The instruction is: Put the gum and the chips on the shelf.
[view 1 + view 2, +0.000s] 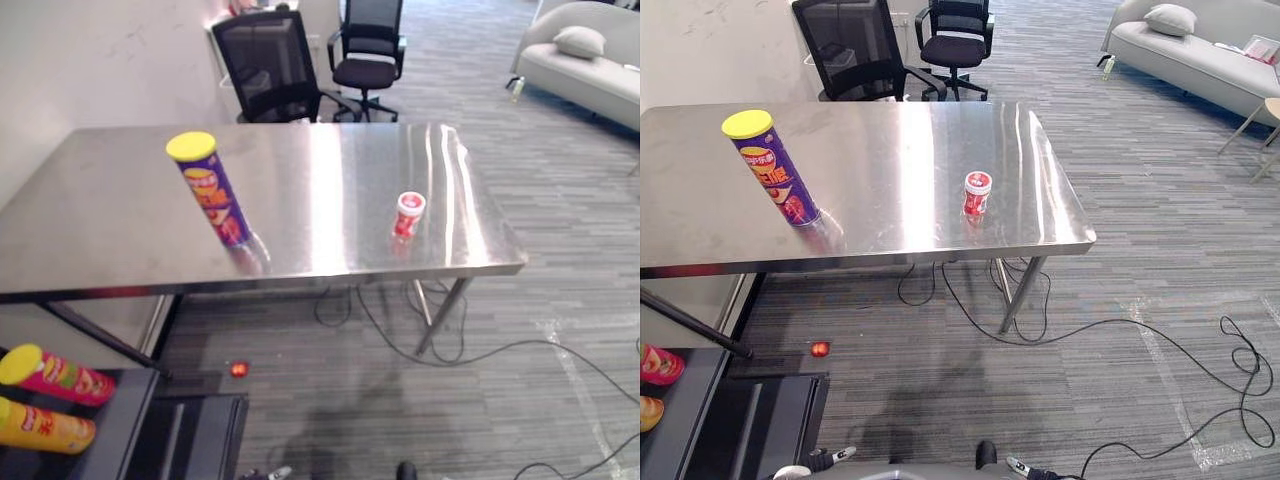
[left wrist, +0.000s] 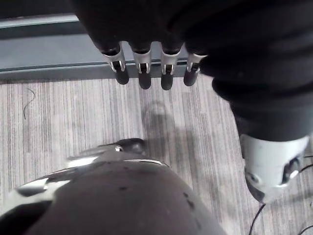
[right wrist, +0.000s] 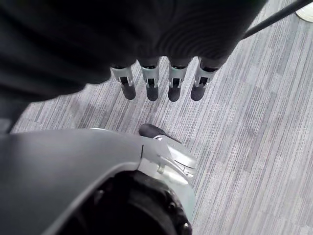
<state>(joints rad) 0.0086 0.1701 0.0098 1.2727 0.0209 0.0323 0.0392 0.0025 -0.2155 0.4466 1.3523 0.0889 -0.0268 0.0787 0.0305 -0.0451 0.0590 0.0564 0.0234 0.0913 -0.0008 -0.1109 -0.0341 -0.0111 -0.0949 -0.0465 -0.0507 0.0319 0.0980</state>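
The left hand [image 2: 145, 63] hangs with its fingers [image 2: 167, 78] straight and slightly apart. They hold nothing, and the carpeted floor [image 2: 73, 112] lies past them. The right hand [image 3: 152, 81] is in the same state, its fingers [image 3: 197, 88] loose, side by side and empty.

Nothing of the task is done, as I judge it. The chips [image 1: 212, 195], a purple can with a yellow lid, stand on their base on the steel surface [image 1: 100, 210], toward its left. The gum [image 1: 408, 214], a small red and white tub, stands upright well apart from the chips, near the front right corner. Neither hand is near either one.

The shelf [image 1: 125, 420] sits low on the robot's left, nearer than the surface and below it. It already bears two cans [image 1: 55, 375] lying on their sides, a pink-red one above a yellow one. Both things have yet to be picked up, carried over and set down.

The shelf is cut off at the edge of the view, and so are the cans on it, so I cannot tell how much free room it offers. A small red thing [image 1: 238, 369] lies on the floor under the front of the surface. It may be a cap or a ball, but it is too small to make out.
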